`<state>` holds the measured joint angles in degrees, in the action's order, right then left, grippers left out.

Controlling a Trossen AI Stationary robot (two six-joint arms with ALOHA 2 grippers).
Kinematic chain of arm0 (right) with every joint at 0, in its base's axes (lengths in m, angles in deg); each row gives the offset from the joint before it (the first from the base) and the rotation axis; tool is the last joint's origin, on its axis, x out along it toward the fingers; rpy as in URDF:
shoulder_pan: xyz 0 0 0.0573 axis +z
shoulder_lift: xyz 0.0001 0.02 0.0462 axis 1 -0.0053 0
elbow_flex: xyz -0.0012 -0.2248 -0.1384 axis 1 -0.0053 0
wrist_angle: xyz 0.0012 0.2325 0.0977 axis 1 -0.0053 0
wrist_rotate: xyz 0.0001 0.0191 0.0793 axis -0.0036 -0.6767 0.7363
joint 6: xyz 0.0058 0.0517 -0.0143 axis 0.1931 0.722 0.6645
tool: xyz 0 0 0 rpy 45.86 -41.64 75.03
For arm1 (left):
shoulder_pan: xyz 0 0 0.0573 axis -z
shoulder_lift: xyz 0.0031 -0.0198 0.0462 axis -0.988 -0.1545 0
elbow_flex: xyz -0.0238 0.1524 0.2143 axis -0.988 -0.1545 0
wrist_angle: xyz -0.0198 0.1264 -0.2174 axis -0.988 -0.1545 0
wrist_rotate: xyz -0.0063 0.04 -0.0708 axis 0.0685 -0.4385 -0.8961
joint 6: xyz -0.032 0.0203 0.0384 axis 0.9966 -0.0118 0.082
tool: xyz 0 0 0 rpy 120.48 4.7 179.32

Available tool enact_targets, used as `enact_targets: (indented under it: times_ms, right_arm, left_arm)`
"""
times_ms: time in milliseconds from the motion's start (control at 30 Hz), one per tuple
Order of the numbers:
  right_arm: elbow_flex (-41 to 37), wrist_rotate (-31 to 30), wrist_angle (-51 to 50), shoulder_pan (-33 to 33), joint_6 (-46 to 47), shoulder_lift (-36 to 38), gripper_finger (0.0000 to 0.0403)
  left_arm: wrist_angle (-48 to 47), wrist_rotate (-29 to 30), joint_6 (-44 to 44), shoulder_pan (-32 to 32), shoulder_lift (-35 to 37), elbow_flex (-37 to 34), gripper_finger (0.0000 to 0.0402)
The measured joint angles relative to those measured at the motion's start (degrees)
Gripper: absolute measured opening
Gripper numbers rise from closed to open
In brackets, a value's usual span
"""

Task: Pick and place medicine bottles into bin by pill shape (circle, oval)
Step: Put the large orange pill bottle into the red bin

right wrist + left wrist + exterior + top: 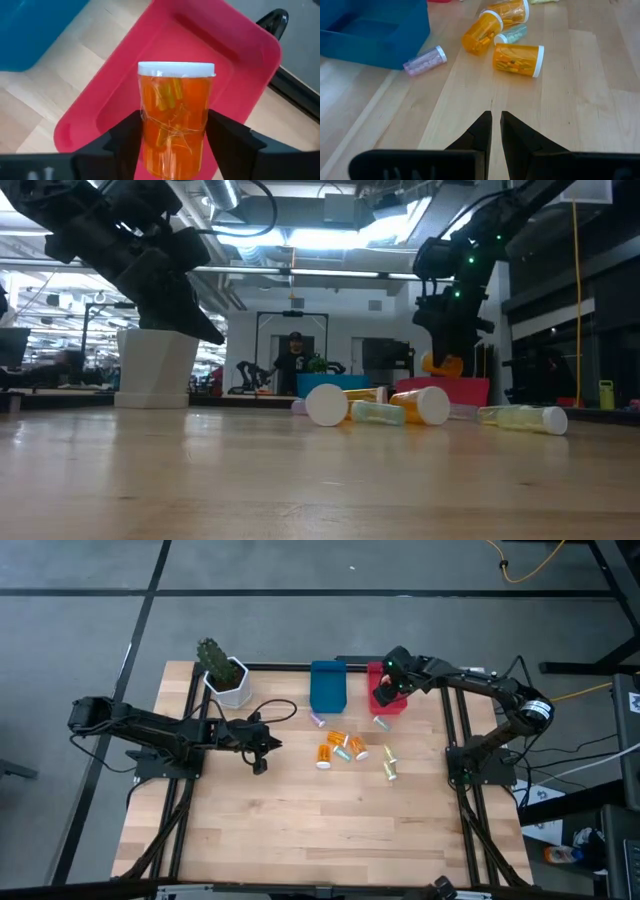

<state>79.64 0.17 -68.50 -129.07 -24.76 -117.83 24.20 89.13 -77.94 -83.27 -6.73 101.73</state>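
Observation:
My right gripper (pixel 388 690) hangs over the red bin (pixel 392 702) and is shut on an orange bottle with a white cap (pixel 175 120). The blue bin (pixel 327 687) stands just left of the red one. Three orange bottles (pixel 338 746) and a teal vial (pixel 512 35) lie in a cluster on the table in front of the bins. A purple vial (pixel 424 61) lies by the blue bin, and yellowish vials (pixel 390 764) lie to the cluster's right. My left gripper (pixel 496 117) is part open and empty, low over the table left of the cluster. My right gripper pinches the orange bottle's body (pixel 150 132) between its two fingers (pixel 125 137), on the half away from the cap. The bottle lies along the fingers with its white cap (pixel 176 68) pointing away from the wrist. It is lifted clear, above the red bin's inside (pixel 235 65).
A white plant pot (pixel 230 680) with a green plant stands at the far left of the table. Bare wooden table (pixel 320 830) lies toward the near edge. A person (pixel 294 360) stands in the room beyond the table.

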Motion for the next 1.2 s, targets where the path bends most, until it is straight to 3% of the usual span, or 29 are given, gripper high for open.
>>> enact_targets:
  times_ms: [200,400,467,600,700,967,1200]
  right_arm:
    - [0.0,0.3,1.4,0.0,0.2,0.0,0.0254]
    - [0.0,0.4,1.3,0.0,0.3,0.0,0.0261]
    - [0.0,0.8,1.3,0.1,0.3,0.0,0.0261]
    - [0.0,8.1,1.6,1.1,0.2,0.0,0.0261]
    - [0.0,12.4,2.7,3.5,-1.1,0.5,0.0261]
    - [0.0,12.4,8.1,12.9,-2.8,5.5,0.0261]
    - [0.0,12.4,6.3,20.3,-3.2,3.8,0.0261]
  left_arm:
    - [0.0,0.0,0.0,0.0,0.0,0.0,0.0035]
    - [0.1,0.1,-0.1,0.0,0.0,0.0,0.0035]
    - [1.9,1.7,-0.5,0.0,0.0,-0.1,0.0035]
    - [9.0,8.6,-1.9,-0.1,-0.1,-0.1,0.0035]
    - [9.7,9.2,-3.2,0.3,-0.7,-0.1,0.0035]
    - [12.1,9.0,-3.2,0.4,-6.9,2.9,0.0035]
    - [11.5,7.2,-3.5,0.4,-15.2,8.3,0.0035]
